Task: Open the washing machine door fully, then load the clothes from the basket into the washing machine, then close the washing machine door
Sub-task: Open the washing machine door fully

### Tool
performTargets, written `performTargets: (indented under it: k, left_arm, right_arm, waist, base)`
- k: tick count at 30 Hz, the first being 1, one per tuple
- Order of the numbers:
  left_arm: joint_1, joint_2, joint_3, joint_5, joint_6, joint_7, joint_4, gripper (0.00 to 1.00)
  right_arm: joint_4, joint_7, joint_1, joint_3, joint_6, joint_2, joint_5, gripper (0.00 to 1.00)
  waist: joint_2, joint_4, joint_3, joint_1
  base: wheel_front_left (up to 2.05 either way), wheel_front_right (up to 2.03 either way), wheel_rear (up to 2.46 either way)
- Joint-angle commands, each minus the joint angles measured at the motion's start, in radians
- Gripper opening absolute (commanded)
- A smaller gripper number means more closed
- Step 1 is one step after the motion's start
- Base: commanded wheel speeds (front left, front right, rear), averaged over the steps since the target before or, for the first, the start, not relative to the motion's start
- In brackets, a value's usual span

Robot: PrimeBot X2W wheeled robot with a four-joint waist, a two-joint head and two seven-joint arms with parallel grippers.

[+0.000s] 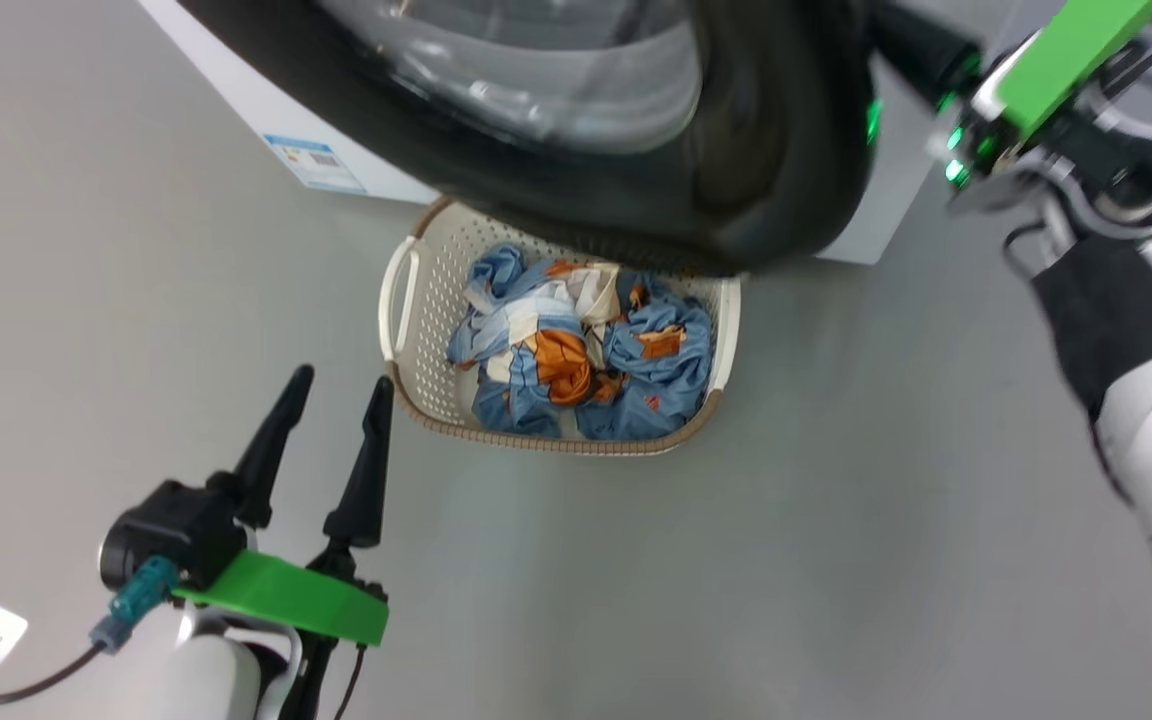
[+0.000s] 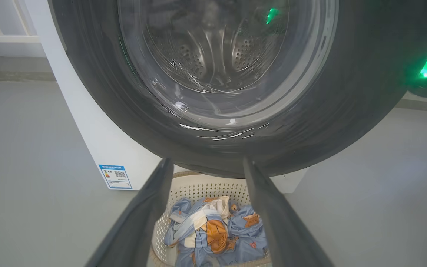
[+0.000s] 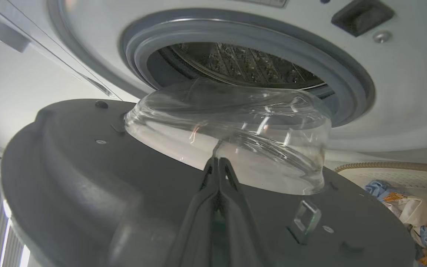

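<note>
The washing machine (image 2: 98, 137) is the biggest thing I see, a white box standing on the grey floor (image 1: 836, 500), with a blue label (image 1: 314, 162) low on its front. Its door (image 1: 776, 160) stands partly open. From the right wrist I look across the door's dark inner face to the grey gasket (image 3: 347, 85) and the steel drum (image 3: 243, 63) behind it. The glass bowl (image 3: 235, 141) bulges from the door's middle towards the opening.

The basket (image 1: 426, 330) sits on the floor just in front of the machine. From my head camera the door's lower edge hangs over its far end. The clothes (image 1: 576, 350) lie bundled inside it, blue with orange and cream patches.

My left end effector (image 1: 344, 380) hovers near the basket's left handle, well clear of it, fingers spread wide and holding nothing. My right end effector (image 3: 216, 161) is pinched fully together on nothing, its tips at the foot of the glass bowl on the door's inner side. I cannot tell whether they touch it.
</note>
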Motion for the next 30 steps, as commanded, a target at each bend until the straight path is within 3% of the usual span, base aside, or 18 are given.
performTargets:
  k: [1, 20, 30]
  left_arm:
    - [0.022, 0.03, 0.035, 0.014, -0.001, -0.006, -0.015, 1.0]
    - [0.132, 0.033, 0.086, 0.048, -0.001, -0.006, -0.013, 1.0]
    - [0.163, 0.029, 0.088, 0.061, -0.001, -0.006, -0.019, 1.0]
  right_arm:
    - [-0.039, 0.018, 0.043, 0.026, 0.002, 0.043, 0.004, 0.0]
    - [-0.196, 0.122, 0.294, 0.096, 0.002, 0.079, 0.033, 0.0]
    - [-0.269, 0.166, 0.411, 0.142, 0.002, 0.121, 0.038, 0.0]
  waist:
    - [0.0, -0.011, -0.033, 0.0]
    - [0.0, -0.029, -0.177, 0.0]
    - [0.0, -0.006, -0.227, 0.0]
  base:
    - [0.0, 0.0, 0.0]
    - [0.0, 0.0, 0.0]
    - [0.0, 0.0, 0.0]
